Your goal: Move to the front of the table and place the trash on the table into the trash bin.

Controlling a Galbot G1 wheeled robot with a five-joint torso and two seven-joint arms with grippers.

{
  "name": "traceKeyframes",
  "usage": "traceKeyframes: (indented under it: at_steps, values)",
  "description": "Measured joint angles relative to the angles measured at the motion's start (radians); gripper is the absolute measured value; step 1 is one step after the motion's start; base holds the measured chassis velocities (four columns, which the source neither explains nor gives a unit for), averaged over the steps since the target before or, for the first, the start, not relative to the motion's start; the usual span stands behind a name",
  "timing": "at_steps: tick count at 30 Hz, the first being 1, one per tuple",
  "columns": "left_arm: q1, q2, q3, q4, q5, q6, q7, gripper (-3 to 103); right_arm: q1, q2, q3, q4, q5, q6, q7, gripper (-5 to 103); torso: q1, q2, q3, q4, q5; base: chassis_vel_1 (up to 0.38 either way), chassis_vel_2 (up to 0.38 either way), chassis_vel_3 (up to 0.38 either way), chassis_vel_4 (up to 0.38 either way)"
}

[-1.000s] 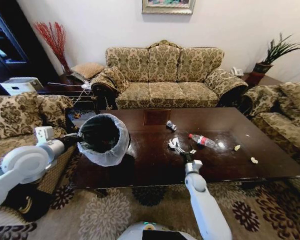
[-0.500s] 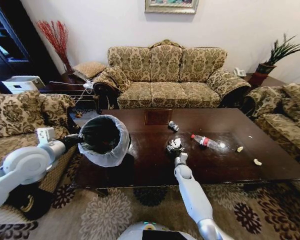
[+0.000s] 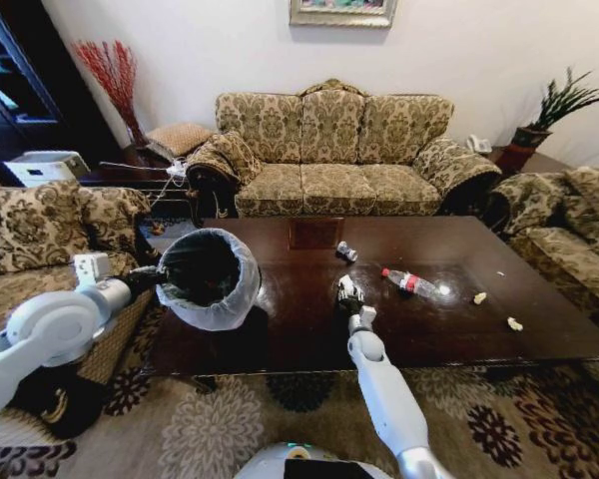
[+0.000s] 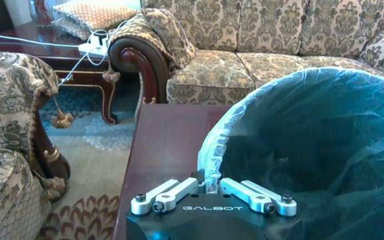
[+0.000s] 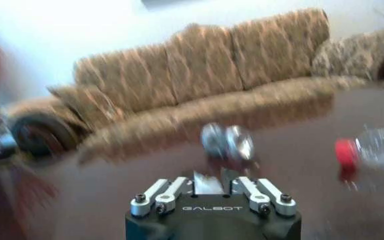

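Note:
On the dark brown table [image 3: 309,329] my right gripper [image 3: 347,293] is shut on a crumpled white paper wad [image 5: 209,185], which peeks out pale between the fingers in the right wrist view. Just beyond it lie a small silver can [image 3: 346,251] [image 5: 227,142] and a clear bottle with a red label [image 3: 407,282] [image 5: 372,152]. Two pale scraps [image 3: 474,297] [image 3: 510,322] rest farther right. My left gripper [image 3: 150,271] [image 4: 211,189] is shut on the rim of the bag-lined trash bin [image 3: 208,277] [image 4: 312,145], holding it tilted at the table's left end, mouth facing up.
A patterned sofa [image 3: 329,150] stands behind the table, and armchairs flank it on the left [image 3: 40,235] and right [image 3: 569,230]. A side table with cables [image 4: 52,47] sits at the back left. Patterned carpet [image 3: 230,419] lies in front.
My right gripper came onto the white paper wad and closed over it; the wad no longer lies spread on the table. The left arm and bin stayed put.

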Motion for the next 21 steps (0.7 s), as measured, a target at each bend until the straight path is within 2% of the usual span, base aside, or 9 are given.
traceKeyframes:
  at_steps: [3, 5, 6, 9, 13, 15, 18, 20, 21]
  values:
    - [0.000, 0.008, 0.000, 0.001, 0.000, 0.000, -0.001, 0, -0.052, -0.014, -0.020, 0.208, 0.023, -0.012, -0.026, 10, 0.000, 0.000, 0.000, -0.0002, 0.0000, 0.000, 0.000, 0.000, 0.000]
    - [-0.001, 0.011, 0.001, 0.002, 0.000, -0.001, -0.001, 0, -0.063, -0.016, -0.031, 0.270, 0.025, -0.022, -0.033, 10, 0.000, 0.000, 0.000, -0.0001, 0.0000, 0.000, 0.000, 0.000, 0.000]
    - [-0.004, 0.015, 0.005, 0.003, 0.000, -0.004, -0.002, 0, -0.070, -0.016, -0.039, 0.345, 0.019, -0.034, -0.037, 2, 0.000, 0.000, 0.000, 0.0000, 0.0000, 0.000, 0.000, 0.000, 0.000]
    - [-0.005, 0.012, 0.007, 0.000, 0.001, -0.005, -0.002, 0, -0.087, -0.020, -0.031, 0.393, -0.011, -0.040, -0.037, 1, 0.000, 0.000, 0.000, 0.0002, -0.0002, 0.000, 0.000, 0.000, 0.000]
    - [-0.001, -0.002, 0.008, -0.003, 0.009, -0.005, -0.001, 0, -0.140, -0.037, -0.015, 0.307, -0.025, -0.024, -0.042, -3, 0.000, 0.000, 0.000, 0.0000, 0.0004, 0.000, 0.000, 0.000, 0.000]
    - [-0.001, -0.004, 0.009, -0.004, 0.011, -0.005, -0.001, 0, -0.150, -0.037, -0.012, 0.281, -0.025, -0.024, -0.042, 2, 0.000, 0.000, 0.000, -0.0001, 0.0005, 0.000, 0.000, 0.000, 0.000]
    - [0.001, -0.007, 0.013, -0.013, 0.015, -0.006, 0.000, 0, -0.155, -0.014, 0.000, 0.163, -0.044, -0.033, -0.025, 18, 0.000, 0.000, 0.000, -0.0001, 0.0003, 0.000, 0.000, 0.000, 0.000]
    - [0.001, -0.006, 0.013, -0.014, 0.015, -0.006, 0.000, 0, -0.151, -0.010, 0.000, 0.148, -0.048, -0.037, -0.022, 18, 0.000, 0.000, 0.000, -0.0001, 0.0002, 0.000, 0.000, 0.000, 0.000]
    - [0.001, -0.006, 0.013, -0.016, 0.015, -0.006, 0.000, 0, -0.140, -0.003, 0.000, 0.120, -0.054, -0.044, -0.016, 24, 0.000, 0.000, 0.000, 0.0000, 0.0000, 0.000, 0.000, 0.000, 0.000]
